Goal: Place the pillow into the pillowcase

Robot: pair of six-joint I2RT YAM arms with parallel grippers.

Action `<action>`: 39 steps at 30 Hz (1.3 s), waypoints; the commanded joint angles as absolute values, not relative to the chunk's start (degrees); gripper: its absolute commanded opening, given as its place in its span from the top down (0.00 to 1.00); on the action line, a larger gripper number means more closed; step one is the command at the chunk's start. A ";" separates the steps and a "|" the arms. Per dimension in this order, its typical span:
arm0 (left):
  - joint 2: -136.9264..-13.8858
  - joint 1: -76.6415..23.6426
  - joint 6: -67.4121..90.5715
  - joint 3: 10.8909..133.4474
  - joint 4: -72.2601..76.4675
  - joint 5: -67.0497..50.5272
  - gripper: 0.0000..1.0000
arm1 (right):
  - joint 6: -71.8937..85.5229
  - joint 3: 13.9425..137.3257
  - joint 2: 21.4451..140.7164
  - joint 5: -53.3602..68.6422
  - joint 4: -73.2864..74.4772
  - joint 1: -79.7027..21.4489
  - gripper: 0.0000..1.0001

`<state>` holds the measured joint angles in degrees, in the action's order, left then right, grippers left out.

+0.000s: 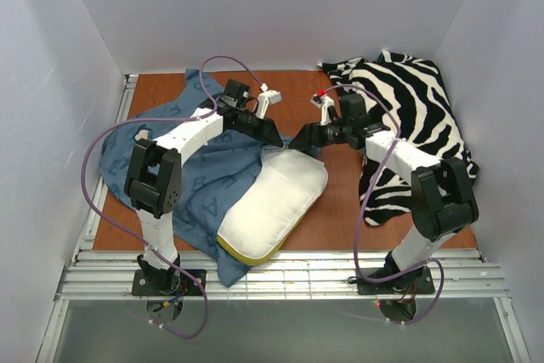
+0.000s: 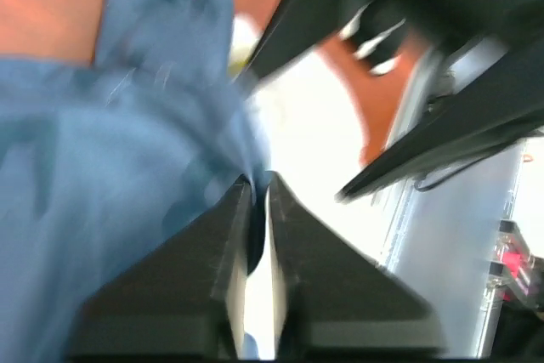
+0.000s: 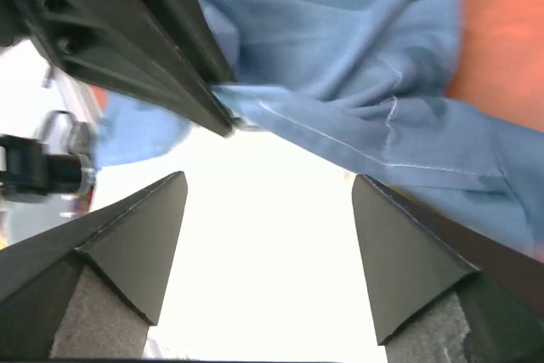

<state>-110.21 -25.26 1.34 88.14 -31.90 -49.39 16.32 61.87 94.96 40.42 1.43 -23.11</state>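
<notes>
The pillowcase (image 1: 208,172) lies in a slack, rumpled heap, spreading left and toward the bases from the left claw (image 1: 279,136). It looks thin and limp and will likely sag shut unless its mouth is held open. The wrist view shows the left claw (image 2: 257,183) closed to a thin slit with blue cloth caught at its tips. It appears to be pinching the hem, which is the sensible place to hold it.

The pillow (image 1: 274,200) lies just below both claws, its far corner tucked under them and the hem resting against it. It looks light, plump and squashy. I'd guess it will bend rather than slide, so it is best taken by a corner or along a short edge.

The right claw (image 1: 294,144) sits just right of the left one, almost tip to tip. From its own camera, its fingers (image 3: 136,244) stand wide apart around nothing, with white pillow beneath them.

Further right, a zebra-striped cloth (image 1: 408,125) lies bunched up. The table (image 1: 340,210) is smooth wood, closed in by white walls (image 1: 272,6).
</notes>
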 commanded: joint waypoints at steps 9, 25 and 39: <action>-98.55 -26.01 -21.79 88.43 -39.82 -32.61 0.15 | -13.09 75.22 103.17 24.08 21.44 -16.96 0.16; -81.64 -58.33 -20.39 58.36 -20.51 4.00 0.02 | -17.65 79.47 114.62 41.22 28.83 -16.87 0.15; -100.98 -70.49 -9.06 60.12 -21.71 30.22 0.02 | -17.14 80.16 118.39 46.49 28.83 -16.88 0.99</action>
